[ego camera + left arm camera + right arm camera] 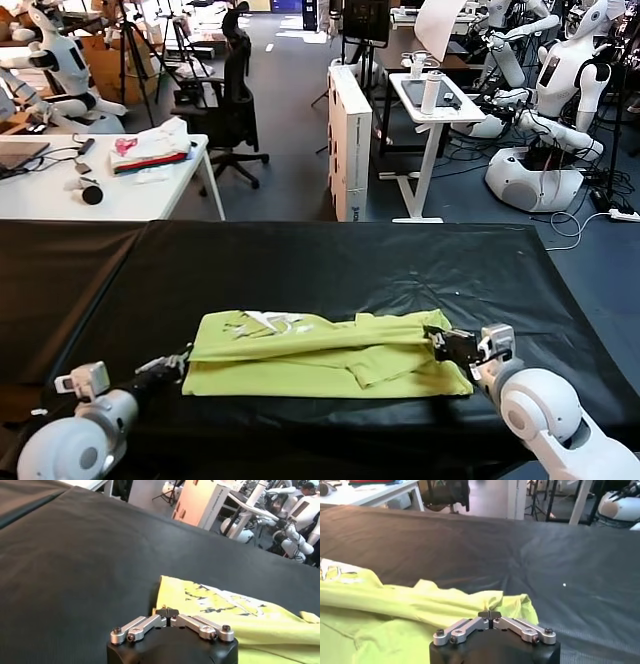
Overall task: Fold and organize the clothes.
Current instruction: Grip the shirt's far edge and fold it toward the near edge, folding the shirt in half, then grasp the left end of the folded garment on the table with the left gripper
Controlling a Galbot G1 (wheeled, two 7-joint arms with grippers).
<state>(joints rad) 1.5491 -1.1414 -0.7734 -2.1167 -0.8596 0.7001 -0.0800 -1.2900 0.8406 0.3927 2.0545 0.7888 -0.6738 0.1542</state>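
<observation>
**Head view: closed grippers at both ends of a half-folded shirt**

Head view shows the lime-yellow T-shirt (325,355) lying near the front middle of the black worktop (300,265), folded lengthwise into a long band, with a white label or print showing at its far left part. The fabric is thin and rumpled; a loose flap lies across the middle and the right end bunches up.

The left gripper (180,365) sits at the shirt's left edge with its fingers closed. In the left wrist view its tips meet just at the hem (167,612), and I cannot tell whether any cloth is pinched. The right gripper (448,345) rests at the bunched right end, also closed; the right wrist view puts its tips right against a ridge of fabric (490,614), grip uncertain.

Risks, as I judge them: if only one layer is caught, lifting would peel the fold open. Uneven pulling by the two arms could skew the band or drag it along the cloth-covered worktop. The bunched right end could fold in a crease.
</observation>
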